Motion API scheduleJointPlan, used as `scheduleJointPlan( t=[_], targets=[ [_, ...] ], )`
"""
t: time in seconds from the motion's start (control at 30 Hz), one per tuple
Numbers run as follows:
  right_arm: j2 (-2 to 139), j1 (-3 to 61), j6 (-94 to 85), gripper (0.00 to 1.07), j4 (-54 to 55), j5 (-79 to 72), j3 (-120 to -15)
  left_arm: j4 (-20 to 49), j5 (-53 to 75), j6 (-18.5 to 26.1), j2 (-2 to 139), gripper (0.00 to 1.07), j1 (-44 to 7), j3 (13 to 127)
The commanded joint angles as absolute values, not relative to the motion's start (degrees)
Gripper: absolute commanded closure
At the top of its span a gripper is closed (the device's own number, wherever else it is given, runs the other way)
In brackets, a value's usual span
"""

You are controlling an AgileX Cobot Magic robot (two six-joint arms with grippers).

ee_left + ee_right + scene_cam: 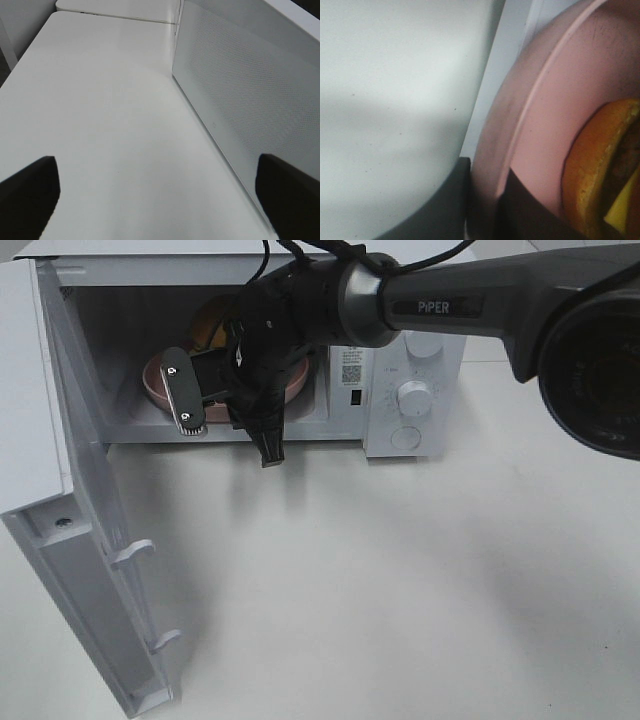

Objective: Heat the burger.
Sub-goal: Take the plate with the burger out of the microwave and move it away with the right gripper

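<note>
High view. Microwave [415,350] at the back of a white table [400,580], door [75,530] swung fully open toward the left. The right arm [430,305] reaches across the middle into the cavity. Its gripper [225,405] sits at the near rim of a pink plate [155,380] that rests on the cavity floor. The burger [212,325] is on that plate, only a sliver of bun showing behind the arm. Likely reason for the rim hold: the plate carries the burger out without touching the food. Dials [413,397] on the front panel, untouched as far as I can judge.

Left wrist view. Two dark fingertips [27,192] stand wide apart with nothing between them, so the left gripper is released and idle over bare table. The perforated white panel [240,95] alongside is probably the open door or the oven's side; cannot tell which. No burger here.

Right wrist view. Very close. Two dark fingers [442,205] straddle the plate's rim [520,150], one on each side, so the right gripper is clamped on the plate. Burger bun [592,165] just inside the rim, cheese edge showing. White cavity wall [395,100] beside it.

Room: plain white table, no clutter visible. Judgement: plate is inside; pulling it out with the burger comes next.
</note>
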State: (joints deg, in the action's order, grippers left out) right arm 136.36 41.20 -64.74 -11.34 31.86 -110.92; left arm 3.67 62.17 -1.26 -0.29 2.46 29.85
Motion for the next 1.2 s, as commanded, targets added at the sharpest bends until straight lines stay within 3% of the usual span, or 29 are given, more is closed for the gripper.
scheduleJointPlan(
  t=[0.03,1.2],
  targets=[
    [132.93,42.11,-66.0,1.07,-13.01,30.14,-109.09,3.67,61.36,-1.2,-0.8,0.07,2.46,29.68],
    [106.91,42.34,-61.65,1.07,-20.23,4.01,-64.74,3.67,61.36,-1.2,-0.8,0.07,2.46,29.68]
  ],
)
